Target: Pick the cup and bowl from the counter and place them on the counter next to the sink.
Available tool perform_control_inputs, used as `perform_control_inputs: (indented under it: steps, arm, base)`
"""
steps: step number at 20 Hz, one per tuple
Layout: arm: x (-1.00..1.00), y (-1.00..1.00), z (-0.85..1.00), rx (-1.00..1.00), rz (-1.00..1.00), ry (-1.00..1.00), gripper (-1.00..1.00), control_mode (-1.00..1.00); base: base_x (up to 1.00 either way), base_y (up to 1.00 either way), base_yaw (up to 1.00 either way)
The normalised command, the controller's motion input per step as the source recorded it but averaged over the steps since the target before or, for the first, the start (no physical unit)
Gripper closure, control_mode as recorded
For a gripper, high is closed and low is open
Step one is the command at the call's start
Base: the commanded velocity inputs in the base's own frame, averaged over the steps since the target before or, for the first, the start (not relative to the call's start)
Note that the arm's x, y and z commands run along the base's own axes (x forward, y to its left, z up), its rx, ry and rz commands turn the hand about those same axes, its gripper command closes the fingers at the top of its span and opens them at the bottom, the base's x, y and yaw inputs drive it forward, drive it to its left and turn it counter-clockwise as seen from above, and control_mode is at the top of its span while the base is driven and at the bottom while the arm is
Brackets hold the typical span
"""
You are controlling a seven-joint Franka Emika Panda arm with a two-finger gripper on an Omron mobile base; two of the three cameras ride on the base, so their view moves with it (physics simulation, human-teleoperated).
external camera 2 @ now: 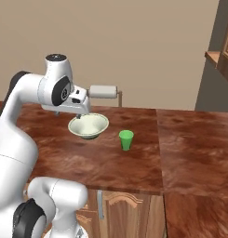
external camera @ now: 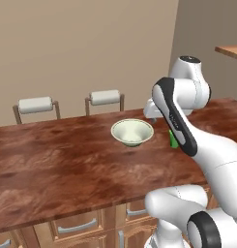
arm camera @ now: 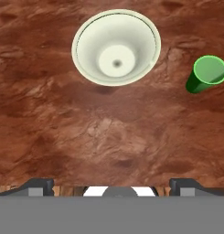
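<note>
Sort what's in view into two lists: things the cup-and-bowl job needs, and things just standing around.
Job:
cup
bowl
counter
gripper, open, above the counter and holding nothing

Just there:
two chairs behind the counter
cabinet drawers under the counter

A wide round pale cream bowl (arm camera: 116,47) with greenish tint and, at its three o'clock, a small bright green plain tumbler (arm camera: 206,73) stand on glossy reddish-brown wood-grain countertop (arm camera: 99,132).
</note>
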Motion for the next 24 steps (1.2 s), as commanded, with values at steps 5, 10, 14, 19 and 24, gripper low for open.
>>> perform_control_inputs:
  steps: [5,10,14,19,24]
  arm:
    - [0.00,0.00,0.00,0.00,0.00,0.00,-1.00,1.00]
    - [0.00,0.00,0.00,0.00,0.00,0.00,-1.00,-1.00]
    - [0.06,0.13,-0.11,0.00,0.00,0.00,-1.00,-1.00]
    - [0.23,0.06,-0.23,0.06,0.00,0.00,-1.00,-1.00]
    - [0.33,-0.06,-0.05,0.00,0.00,0.01,-1.00,-1.00]
  base:
    - [0.00,0.00,0.00]
    - [0.00,0.00,0.00]
    - [0.00,0.00,0.00]
    - [0.00,0.00,0.00]
    - [0.00,0.00,0.00]
